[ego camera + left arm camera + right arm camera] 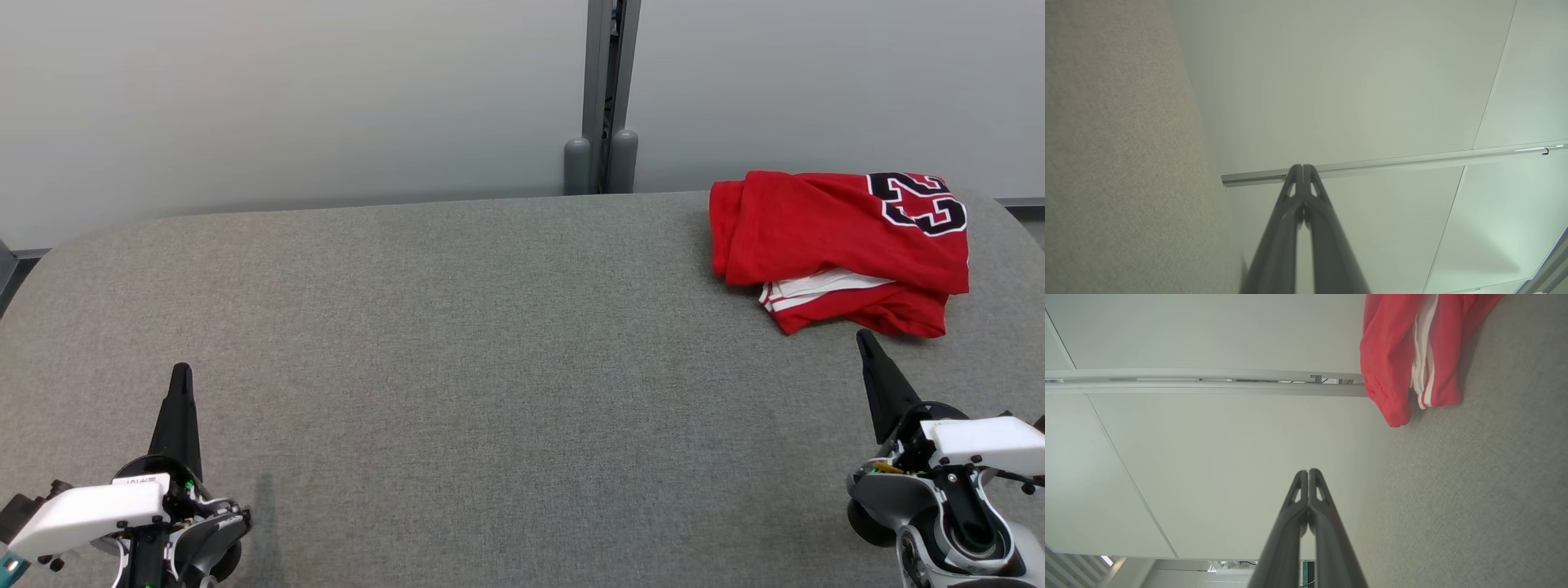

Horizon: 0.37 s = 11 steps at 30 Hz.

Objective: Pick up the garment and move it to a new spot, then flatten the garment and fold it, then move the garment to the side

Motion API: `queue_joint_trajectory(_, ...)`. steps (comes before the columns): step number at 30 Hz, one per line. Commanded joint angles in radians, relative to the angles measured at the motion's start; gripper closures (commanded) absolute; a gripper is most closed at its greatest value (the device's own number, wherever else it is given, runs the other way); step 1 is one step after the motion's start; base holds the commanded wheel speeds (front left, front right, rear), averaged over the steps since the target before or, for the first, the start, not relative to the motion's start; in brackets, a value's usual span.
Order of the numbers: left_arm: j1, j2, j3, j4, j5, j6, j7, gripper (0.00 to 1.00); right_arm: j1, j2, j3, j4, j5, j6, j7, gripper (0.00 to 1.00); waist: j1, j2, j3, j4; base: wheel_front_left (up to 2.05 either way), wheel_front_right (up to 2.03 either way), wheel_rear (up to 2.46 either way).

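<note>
Note at near left and near right the left gripper (181, 370) and right gripper (860, 336), each with fingers pressed together on nothing, over the gray fabric table (490, 367). Read the red garment (833, 245), loosely bundled at far right, as either awaiting pickup or already folded and set aside; settle no move from this. Note beyond it pale wall panels (286, 98) and a gray post (606, 82).

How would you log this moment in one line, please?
red fabric jersey: rumpled, far right of grey fabric-topped table; left fingers: shut, empty; right fingers: shut, empty, near jersey

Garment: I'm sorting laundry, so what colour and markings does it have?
Red garment, white stripes, black white-edged number; best in the head view.
</note>
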Motion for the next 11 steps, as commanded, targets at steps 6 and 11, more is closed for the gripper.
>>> queue_joint_trajectory(6, -0.012, 0.005, 0.004, -0.003, 0.0, -0.004, 0.003, 1.0, -0.01, -0.005, -0.005, 0.0, 0.003, 0.002, 0.005, 1.0, 0.0, -0.0001, 0.0, 0.0, 0.0, 0.0, 0.0)
queue_joint_trajectory(11, -0.012, 0.005, 0.004, -0.003, 0.0, -0.004, 0.003, 1.0, -0.01, -0.005, -0.005, 0.0, 0.003, 0.002, 0.005, 1.0, 0.0, -0.0001, 0.0, 0.0, 0.0, 0.0, 0.0)
